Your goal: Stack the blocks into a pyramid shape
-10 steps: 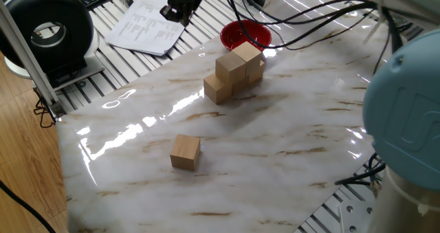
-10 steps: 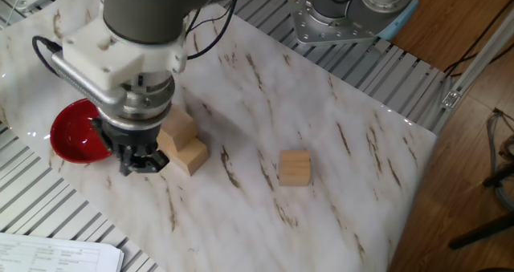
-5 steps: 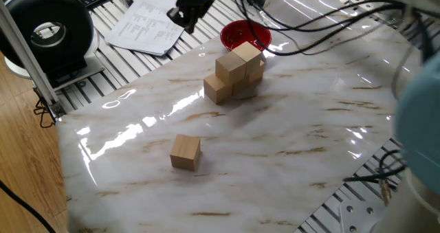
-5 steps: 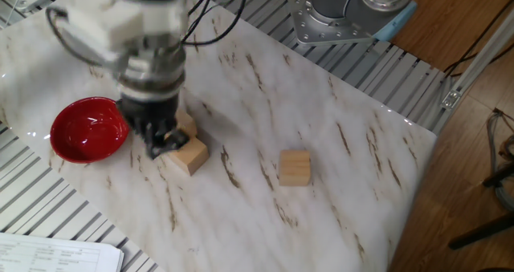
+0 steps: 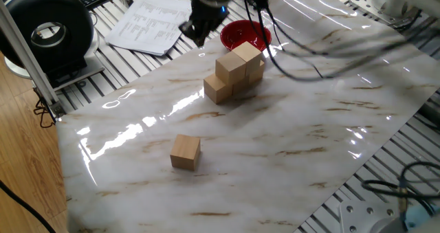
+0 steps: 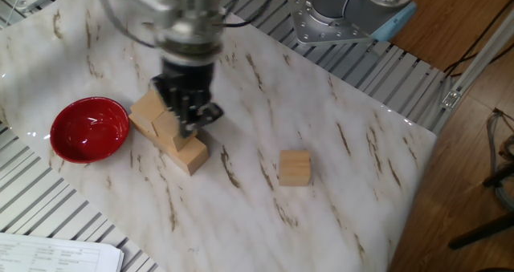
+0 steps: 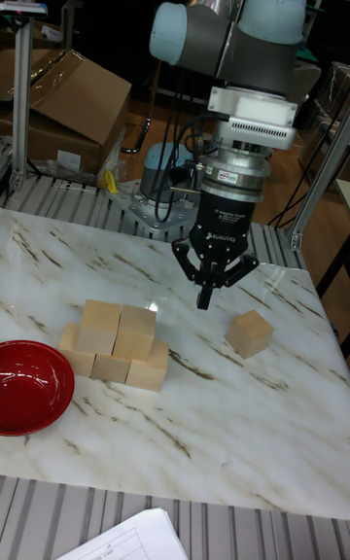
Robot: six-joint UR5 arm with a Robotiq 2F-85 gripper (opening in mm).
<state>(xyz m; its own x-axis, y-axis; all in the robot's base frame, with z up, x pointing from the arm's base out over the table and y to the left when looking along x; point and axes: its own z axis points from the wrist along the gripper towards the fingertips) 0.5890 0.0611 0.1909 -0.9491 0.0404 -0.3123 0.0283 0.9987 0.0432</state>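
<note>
- We see the gripper (image 7: 205, 299) hanging over the table (image 7: 243, 424), above the gap between the stack (image 7: 112, 344) and the loose block (image 7: 250, 333), its fingers pointing straight down.
- The jaws look drawn together at the tips with nothing between them.
- In one fixed view the gripper (image 5: 199, 28) shows blurred near the table's far edge, next to the bowl (image 5: 245, 35).
- In the other fixed view the gripper (image 6: 189, 111) overlaps the stack (image 6: 165, 130), so we cannot tell there how high it sits.
- The stack holds five blocks: three in a bottom row, touching side by side, and two on top of them.
- The stack (image 5: 234, 71) stands just beside the red bowl (image 7: 34, 387), toward the table's edge where the papers (image 5: 146, 21) lie off the marble.
- The sixth block (image 5: 185, 152) sits alone, flat on the table, well apart from the stack and closer to the opposite edge.
- In the other fixed view that loose block (image 6: 295, 168) lies near the middle of the marble, clear of the gripper.
- The bowl (image 6: 89, 129) rests upright and touches no block that we can make out.
</note>
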